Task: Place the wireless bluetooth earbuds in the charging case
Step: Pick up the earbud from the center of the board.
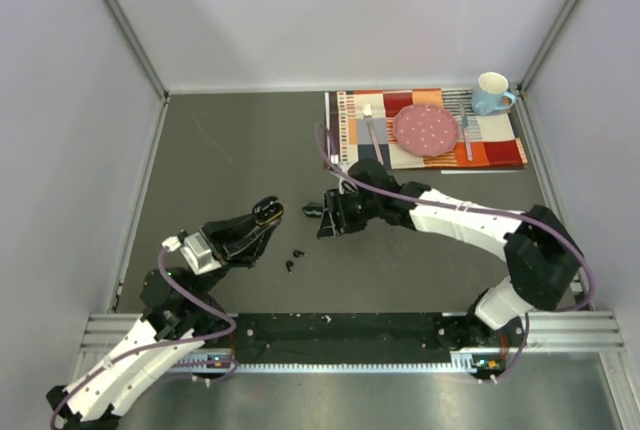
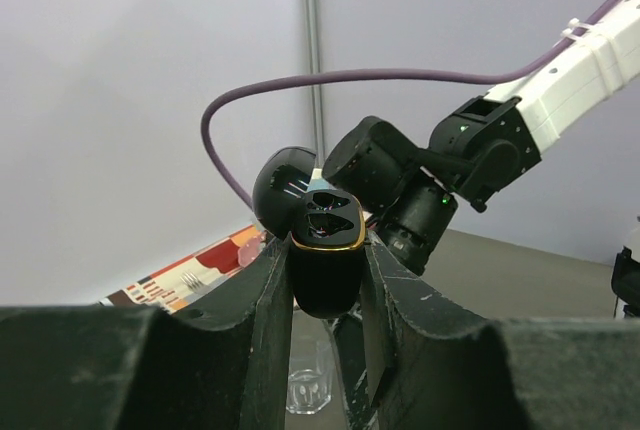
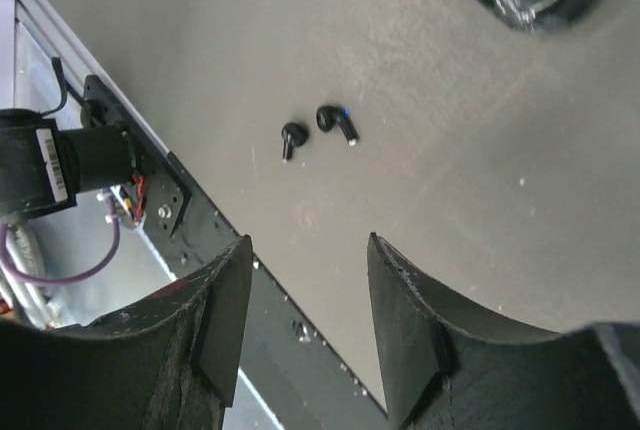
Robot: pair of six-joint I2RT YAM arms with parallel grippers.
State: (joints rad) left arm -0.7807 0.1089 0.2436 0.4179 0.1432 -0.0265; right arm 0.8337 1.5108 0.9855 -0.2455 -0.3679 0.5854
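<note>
Between the fingers of the left pincer (image 2: 327, 260), clamped by its sides, sits the charging case (image 2: 322, 295). Its lid (image 2: 283, 185) is swung back toward 11 o'clock and its gold-rimmed mouth faces up at the wrist camera. The wells look unfilled, though glare makes that uncertain.

The right pincer (image 3: 308, 250) is partly open with nothing in it, hovering over the desk (image 1: 220, 150). Beyond its tips, at 12 o'clock in its own view, two earbuds lie just beside each other, apart from the case. In the top view they are on the desk at about 5 o'clock from it.

The left earbud (image 3: 293, 137) runs nearly 12 to 6, stem toward 6. The right earbud (image 3: 337, 122) slants, stem toward 4 o'clock.

The step in hand looks like picking up one bud. The right pincer should descend over a single bud and close across its rounded head, square to the long axis, without nudging its neighbour. The left arm should hold the case mouth-up.
</note>
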